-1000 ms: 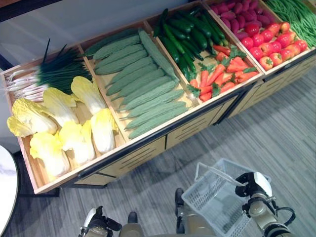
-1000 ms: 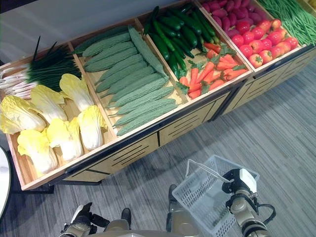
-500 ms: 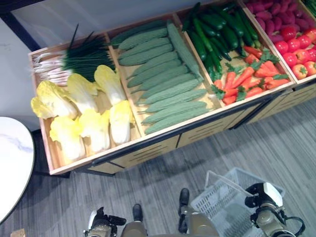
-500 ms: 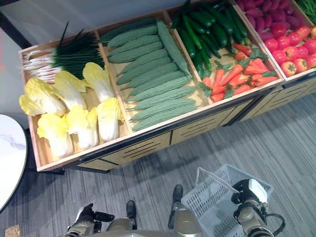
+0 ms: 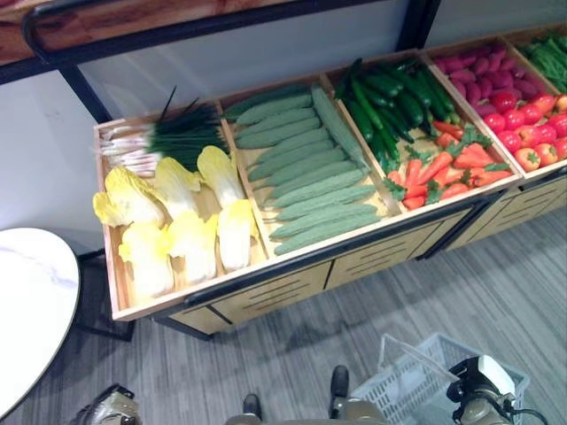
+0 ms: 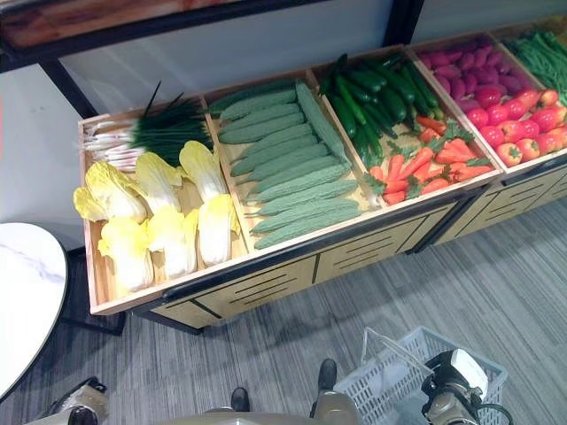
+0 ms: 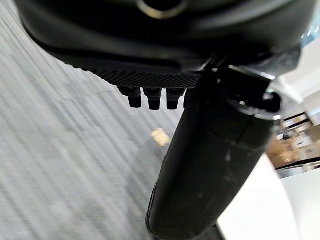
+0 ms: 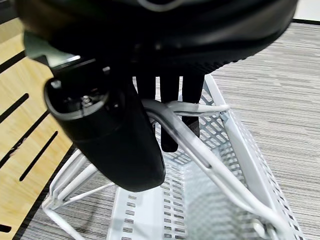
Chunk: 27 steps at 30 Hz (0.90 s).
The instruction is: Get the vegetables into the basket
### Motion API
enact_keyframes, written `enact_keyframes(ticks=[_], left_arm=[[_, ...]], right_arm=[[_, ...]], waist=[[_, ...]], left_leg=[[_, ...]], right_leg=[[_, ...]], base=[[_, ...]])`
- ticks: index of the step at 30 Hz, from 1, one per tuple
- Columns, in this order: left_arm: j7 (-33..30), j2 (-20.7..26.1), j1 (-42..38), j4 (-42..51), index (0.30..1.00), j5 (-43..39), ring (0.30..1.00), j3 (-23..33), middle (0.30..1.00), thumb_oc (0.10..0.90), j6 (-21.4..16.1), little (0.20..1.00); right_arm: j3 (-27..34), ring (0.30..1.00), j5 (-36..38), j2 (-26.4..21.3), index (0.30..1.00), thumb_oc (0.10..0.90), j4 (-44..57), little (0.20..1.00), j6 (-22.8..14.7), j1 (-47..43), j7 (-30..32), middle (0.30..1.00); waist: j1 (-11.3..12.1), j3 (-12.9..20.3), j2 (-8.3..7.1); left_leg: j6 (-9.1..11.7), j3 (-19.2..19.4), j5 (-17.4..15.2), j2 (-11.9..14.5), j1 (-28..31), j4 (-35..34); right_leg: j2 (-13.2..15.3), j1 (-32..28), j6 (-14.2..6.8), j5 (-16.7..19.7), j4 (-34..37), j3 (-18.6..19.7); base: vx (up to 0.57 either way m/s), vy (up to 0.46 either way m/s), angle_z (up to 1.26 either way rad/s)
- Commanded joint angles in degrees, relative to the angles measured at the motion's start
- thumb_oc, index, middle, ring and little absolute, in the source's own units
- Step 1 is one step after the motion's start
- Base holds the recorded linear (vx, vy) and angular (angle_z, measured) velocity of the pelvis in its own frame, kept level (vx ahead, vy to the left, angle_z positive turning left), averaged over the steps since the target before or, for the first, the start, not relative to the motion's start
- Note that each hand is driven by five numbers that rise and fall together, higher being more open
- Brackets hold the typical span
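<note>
The vegetables sit untouched in a long wooden stand (image 5: 266, 297), well ahead of both hands: yellow-white cabbages (image 5: 168, 230) with spring onions (image 5: 164, 137) behind them at the far left, then a section of pale green bumpy gourds (image 5: 306, 173), then dark cucumbers (image 5: 385, 93) with carrots (image 5: 438, 168) in front of them, then tomatoes (image 5: 523, 133) and purple vegetables (image 5: 478, 75) toward the right.

The white plastic basket (image 6: 390, 376) hangs low over the grey floor (image 6: 496, 292), under the right hand (image 8: 110, 130). That hand's fingers and thumb are curled round the basket's white wire handle (image 8: 200, 150), which passes between them; nothing lies in the part of the basket that can be seen.

The left hand (image 7: 210, 150) hangs low on the other side, above the floor, beside a round white table (image 5: 27, 310). Its fingers (image 7: 152, 97) are spread open, the thumb standing out; it holds nothing.
</note>
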<state>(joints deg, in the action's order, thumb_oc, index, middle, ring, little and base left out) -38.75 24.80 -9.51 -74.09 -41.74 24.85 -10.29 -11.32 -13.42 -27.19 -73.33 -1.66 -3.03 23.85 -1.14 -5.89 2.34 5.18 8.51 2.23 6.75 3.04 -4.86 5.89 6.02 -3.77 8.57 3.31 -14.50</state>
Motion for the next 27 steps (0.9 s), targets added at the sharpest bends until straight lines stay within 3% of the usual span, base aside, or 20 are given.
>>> enact_keyframes(ticks=[1, 3, 5, 7, 13, 27], left_arm=[[-8.5, 6.0, 1.3, 25.7, 1.0, 13.3, 1.0, -4.3, 1.0, 0.9, -7.8, 1.0], [-14.4, 5.0, 3.0, 43.8, 1.0, 26.3, 1.0, -4.3, 1.0, 0.9, -5.0, 1.0], [-13.9, 3.1, 2.5, 50.4, 1.0, 33.5, 1.0, -6.9, 1.0, 0.9, -2.0, 1.0], [-11.5, 2.6, 1.2, 52.4, 1.0, 34.5, 1.0, -10.5, 1.0, 0.9, -2.5, 1.0], [-7.2, -1.8, -1.0, 52.4, 1.0, 32.7, 1.0, -16.0, 1.0, 0.9, -2.9, 1.0], [-9.6, -4.4, -3.3, 50.4, 1.0, 35.0, 1.0, -18.0, 1.0, 0.9, 0.7, 1.0]], right_arm=[[-2.7, 0.3, -3.4, 0.5, 0.3, 0.4, 0.5, 0.3, -2.3, 1.1, -0.2, 0.3], [-1.3, 0.3, -3.9, 0.8, 0.3, 0.4, 1.3, 0.3, -2.9, 2.7, -0.3, 0.3], [-1.1, 0.3, -4.0, 0.3, 0.3, 0.4, 2.2, 0.3, -2.9, 3.3, -1.1, 0.3], [-1.7, 0.3, -4.4, 0.0, 0.3, 0.4, 3.3, 0.3, -2.7, 2.8, -1.4, 0.3], [-3.1, 0.3, -5.9, 0.0, 0.3, 0.4, 5.2, 0.3, -2.2, 1.5, -1.8, 0.3], [-3.8, 0.3, -6.5, 1.0, 0.3, 0.4, 4.2, 0.3, -1.5, 1.2, -0.5, 0.3]], waist=[[0.0, -1.6, -3.64], [0.2, -1.0, -4.36], [0.1, -1.0, -4.62], [-0.4, -1.0, -4.62], [-1.7, -0.9, -4.8], [-2.3, -1.3, -5.56]], left_leg=[[2.2, -1.3, -1.5, 0.6, 0.1, -0.1], [2.3, -2.0, -1.1, 0.7, -0.5, -0.1], [2.3, -2.1, -0.9, 0.8, -0.8, -0.1], [2.3, -1.8, -0.9, 0.9, -0.8, -0.1], [2.1, -0.7, -1.3, 0.9, -0.6, -0.1], [2.0, 0.4, -1.5, 1.3, -1.2, -0.1]], right_leg=[[4.2, -0.6, -6.3, 0.5, 0.8, 5.2], [4.1, -0.7, -6.2, 0.4, 1.0, 4.6], [3.9, -0.9, -6.1, 0.4, 1.1, 4.5], [3.9, -0.8, -6.2, 0.5, 1.3, 4.9], [3.9, -0.5, -6.2, 0.9, 1.7, 6.1], [3.6, 0.9, -6.3, 1.2, 1.7, 7.2]], base=[[0.0, -0.047, -0.03], [0.0, -0.082, 0.09], [-0.01, -0.055, 0.03], [-0.01, -0.012, -0.14], [0.01, 0.008, -0.11], [0.0, -0.002, -0.03]])
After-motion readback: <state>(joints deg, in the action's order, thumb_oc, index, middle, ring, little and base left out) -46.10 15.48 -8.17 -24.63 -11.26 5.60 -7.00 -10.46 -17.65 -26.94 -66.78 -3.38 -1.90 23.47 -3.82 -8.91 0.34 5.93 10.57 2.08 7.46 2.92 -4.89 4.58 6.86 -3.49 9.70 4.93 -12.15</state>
